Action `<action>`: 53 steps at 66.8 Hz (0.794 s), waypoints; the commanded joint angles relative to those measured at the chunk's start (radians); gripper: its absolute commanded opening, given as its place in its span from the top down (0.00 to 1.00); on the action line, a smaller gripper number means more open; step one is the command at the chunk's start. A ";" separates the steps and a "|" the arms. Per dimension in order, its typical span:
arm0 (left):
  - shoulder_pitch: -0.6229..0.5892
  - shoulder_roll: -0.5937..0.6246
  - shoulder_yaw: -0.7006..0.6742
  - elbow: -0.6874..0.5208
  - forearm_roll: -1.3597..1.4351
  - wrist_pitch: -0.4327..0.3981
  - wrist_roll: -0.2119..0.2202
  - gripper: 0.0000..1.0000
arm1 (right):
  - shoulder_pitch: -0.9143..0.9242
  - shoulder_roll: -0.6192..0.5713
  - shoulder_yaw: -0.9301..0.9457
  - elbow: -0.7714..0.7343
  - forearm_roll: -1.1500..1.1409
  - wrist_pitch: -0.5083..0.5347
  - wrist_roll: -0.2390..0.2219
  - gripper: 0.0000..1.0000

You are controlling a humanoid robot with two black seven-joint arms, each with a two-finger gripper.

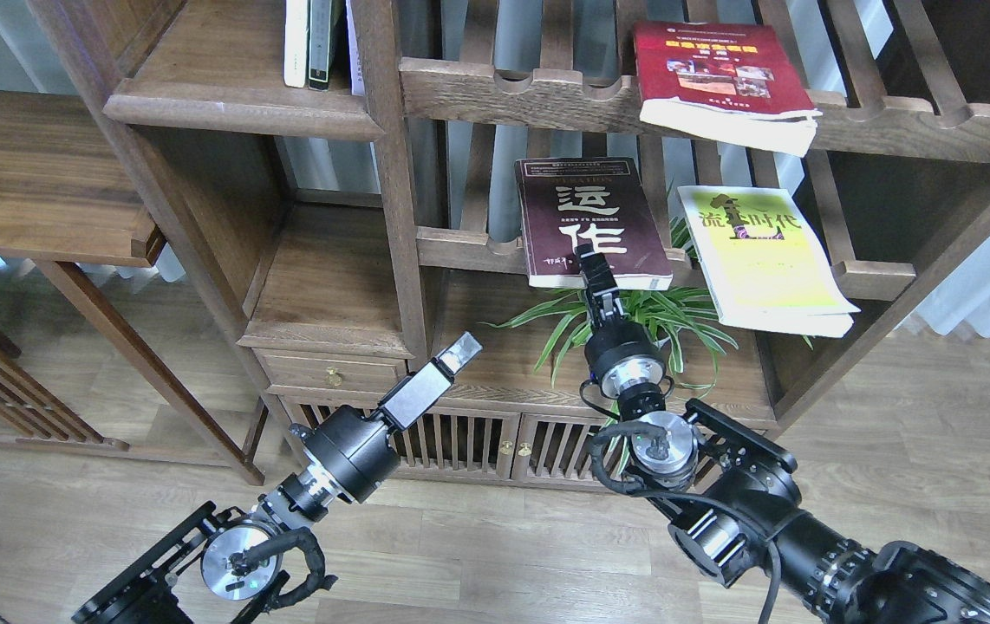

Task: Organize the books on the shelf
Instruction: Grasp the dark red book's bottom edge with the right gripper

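The dark maroon book (590,217) lies flat on the middle slatted rack, its front edge overhanging. My right gripper (590,260) reaches up to that edge. One dark finger lies over the cover's lower edge and the other is hidden, so I cannot tell the grip. The yellow-green book (764,256) lies on the same rack to the right. The red book (720,74) lies on the upper rack. The solid wood shelf (235,95) is at the upper left. My left gripper (458,351) hangs empty low and left of the maroon book, its fingers not separable.
Thin white- and dark-spined books (309,39) stand at the right end of the shelf. A green plant (634,321) sits under the middle rack on the cabinet top (495,364). A bookcase post (391,173) divides shelf and racks. A side table (35,182) stands left.
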State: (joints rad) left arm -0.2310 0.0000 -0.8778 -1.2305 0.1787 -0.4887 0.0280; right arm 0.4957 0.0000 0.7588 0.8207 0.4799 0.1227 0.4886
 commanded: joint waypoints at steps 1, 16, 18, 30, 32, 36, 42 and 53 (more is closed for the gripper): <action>0.001 0.000 -0.003 0.000 0.001 0.000 0.000 0.00 | 0.001 0.000 0.005 0.000 0.000 0.000 0.000 0.07; 0.001 0.000 -0.007 -0.004 0.001 0.000 -0.003 0.00 | 0.001 0.000 0.002 -0.005 -0.001 -0.003 0.000 0.14; 0.002 0.000 -0.007 -0.004 0.001 0.000 -0.003 0.00 | 0.001 0.000 0.001 -0.011 -0.001 -0.003 0.000 0.15; 0.002 0.000 -0.009 -0.003 0.001 0.000 -0.003 0.00 | 0.004 0.000 0.001 -0.031 -0.001 -0.003 0.000 0.15; 0.002 0.000 -0.009 -0.003 0.001 0.000 -0.003 0.00 | 0.004 0.000 0.001 -0.032 -0.001 -0.003 0.000 0.15; 0.004 0.000 -0.009 -0.001 0.001 0.000 -0.003 0.00 | 0.009 0.000 0.001 -0.041 -0.001 -0.003 0.000 0.16; 0.004 0.000 -0.007 0.002 0.002 0.000 -0.003 0.00 | 0.020 0.000 0.001 -0.054 -0.001 -0.003 0.000 0.18; 0.004 0.000 -0.009 0.003 0.002 0.000 -0.003 0.00 | 0.027 0.000 0.005 -0.068 0.008 -0.015 0.000 0.51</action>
State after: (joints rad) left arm -0.2270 0.0000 -0.8867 -1.2279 0.1809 -0.4887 0.0244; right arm 0.5208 0.0000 0.7611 0.7570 0.4788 0.1106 0.4886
